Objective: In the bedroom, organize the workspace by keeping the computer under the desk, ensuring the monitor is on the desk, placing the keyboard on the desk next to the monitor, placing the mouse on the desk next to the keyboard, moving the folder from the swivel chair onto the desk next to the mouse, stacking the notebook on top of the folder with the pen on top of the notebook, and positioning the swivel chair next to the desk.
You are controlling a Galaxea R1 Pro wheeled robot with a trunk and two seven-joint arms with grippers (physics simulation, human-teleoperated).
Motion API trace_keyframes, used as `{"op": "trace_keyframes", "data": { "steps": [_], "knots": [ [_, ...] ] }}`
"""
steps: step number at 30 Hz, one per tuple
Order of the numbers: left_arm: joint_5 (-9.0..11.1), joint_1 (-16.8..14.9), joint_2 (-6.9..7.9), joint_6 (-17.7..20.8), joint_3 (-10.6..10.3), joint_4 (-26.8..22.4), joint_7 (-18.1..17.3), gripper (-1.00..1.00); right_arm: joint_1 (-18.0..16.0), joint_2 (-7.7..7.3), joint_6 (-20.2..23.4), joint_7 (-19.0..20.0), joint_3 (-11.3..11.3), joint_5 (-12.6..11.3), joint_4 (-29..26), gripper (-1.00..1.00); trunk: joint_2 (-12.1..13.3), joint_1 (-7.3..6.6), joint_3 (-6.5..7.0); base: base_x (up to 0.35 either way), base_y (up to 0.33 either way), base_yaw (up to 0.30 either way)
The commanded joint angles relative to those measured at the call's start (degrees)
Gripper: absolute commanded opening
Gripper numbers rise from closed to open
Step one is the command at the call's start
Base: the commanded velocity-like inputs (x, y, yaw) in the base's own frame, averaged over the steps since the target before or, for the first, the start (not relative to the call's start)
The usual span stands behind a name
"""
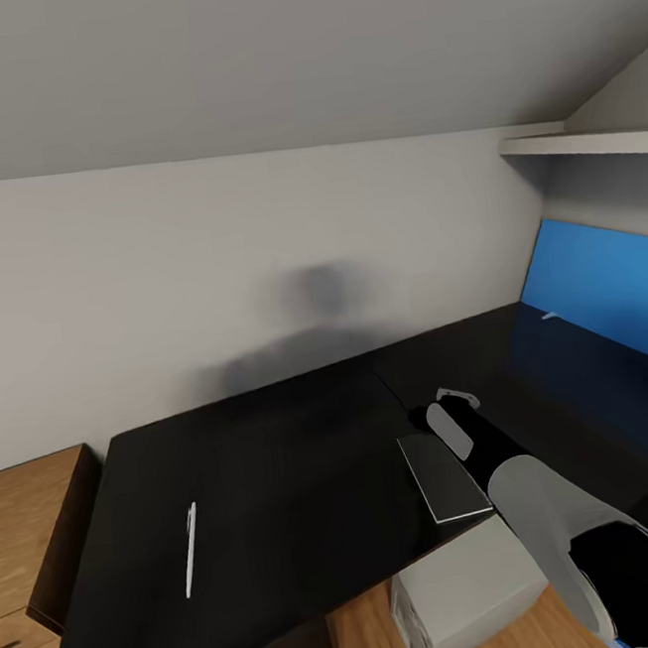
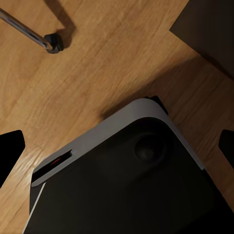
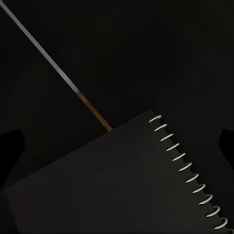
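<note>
Head view: right hand [image 1: 450, 402] hovers over the notebook [image 1: 442, 476] on the black bench [image 1: 279, 468].
Notebook sits lower right, pen [image 1: 191, 548] lower left; both hands' fingers spread apart.

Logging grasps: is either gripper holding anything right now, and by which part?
Nothing is held. The right gripper hangs open over the black spiral-bound notebook; the left gripper is open too.

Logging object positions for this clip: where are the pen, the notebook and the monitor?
pen [image 1: 191, 549]: head view, mid-shaft.
notebook [image 1: 442, 476]: head view, middle of its cover.
monitor [image 2: 122, 195]: left wrist view, dark rear panel.
</note>
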Motion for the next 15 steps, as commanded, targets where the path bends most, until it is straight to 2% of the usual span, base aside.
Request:
{"op": "trace_keyframes", "data": {
  "steps": [1, 4, 15],
  "knots": [
    [0.6, 0.0, 0.08, -0.5, -0.3, -0.1, 0.3, 1.0, 0.0, -0.05, 0.1, -0.5, 0.3, -0.5, -0.1, 1.0, -0.4, 0.23, -0.23, 0.0, 0.0, 0.0],
    [0.6, 0.0, 0.08, -0.5, -0.3, -0.1, 0.2, 1.0, -0.1, -0.04, 0.1, -0.5, 0.3, -0.5, 0.0, 1.0, -1.7, 0.89, -0.77, 0.0, 0.0, 0.0],
    [-0.1, 0.0, 0.08, -0.6, -0.5, -0.2, 0.5, 1.0, -0.1, -0.1, 0.2, -0.5, 0.3, -0.5, 0.1, 1.0, -1.7, 0.89, -0.77, 0.0, 0.0, 0.0]
  ]
}}
